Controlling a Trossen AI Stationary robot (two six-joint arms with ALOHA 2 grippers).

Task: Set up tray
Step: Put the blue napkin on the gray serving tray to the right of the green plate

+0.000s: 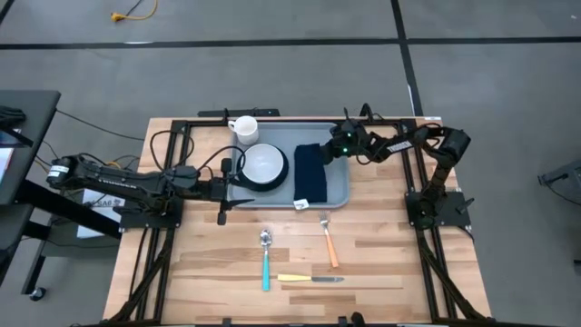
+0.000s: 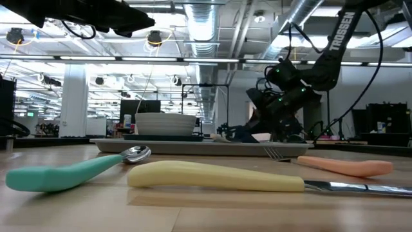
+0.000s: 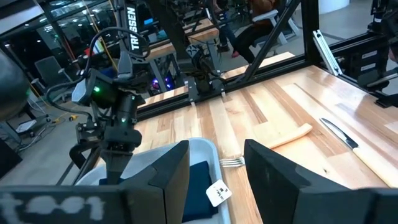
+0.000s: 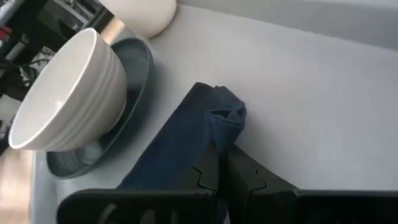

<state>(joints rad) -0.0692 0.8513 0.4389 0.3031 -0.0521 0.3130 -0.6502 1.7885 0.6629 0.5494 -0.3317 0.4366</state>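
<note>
Your right hand (image 4: 222,163) is pinched shut on the far edge of the dark navy folded cloth napkin (image 1: 310,173), probably to square it up on the flat grey-blue tray (image 1: 338,184) at the far side of the wooden tabletop (image 1: 381,250). Left hand (image 3: 214,180) hangs part open and empty just beside the tray's near-left edge, so it's just waiting its turn.

The low view hides the tray (image 2: 193,147) floor behind its rim, and the knife (image 2: 257,178) blade runs off-frame.

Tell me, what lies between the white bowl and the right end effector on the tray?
In the high view, the dark navy napkin lies between the white bowl and the right end effector on the tray.
</note>
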